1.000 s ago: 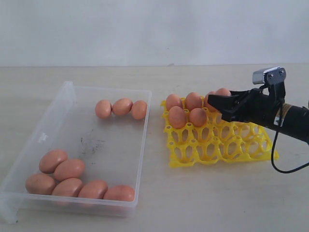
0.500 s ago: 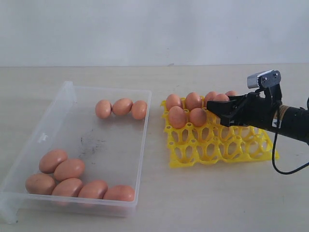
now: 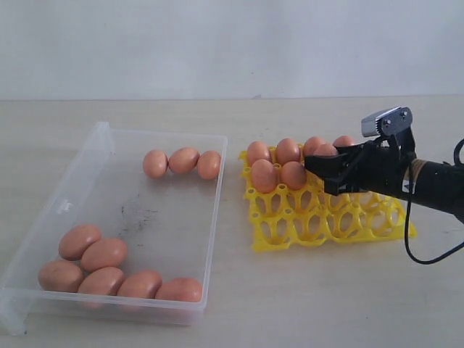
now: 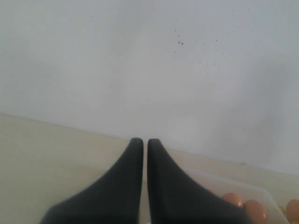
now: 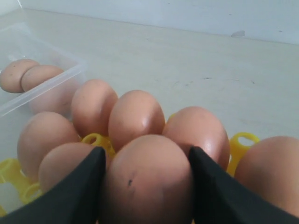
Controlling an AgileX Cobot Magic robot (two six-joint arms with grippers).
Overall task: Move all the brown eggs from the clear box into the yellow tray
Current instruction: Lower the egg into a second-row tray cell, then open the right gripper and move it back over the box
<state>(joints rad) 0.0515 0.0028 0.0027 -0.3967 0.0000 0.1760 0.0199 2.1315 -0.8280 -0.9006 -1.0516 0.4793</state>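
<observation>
brown eggs (image 3: 183,159) matte orange-brown, smooth, oval; r tool (image 5: 147,158) clamps one at yellow tray (image 3: 290,232); l tool (image 4: 145,142) closed, empty.

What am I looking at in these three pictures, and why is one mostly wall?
It is a robot with two arms. One camera stands off and sees the pale table; one rides on each wrist. On the table sit a shallow clear plastic box holding loose brown eggs and a bright yellow plastic egg tray, partly filled. The black right arm reaches over the tray, its jaws closed on one brown egg. The left wrist camera shows closed, empty jaws pointing at the wall.
</observation>
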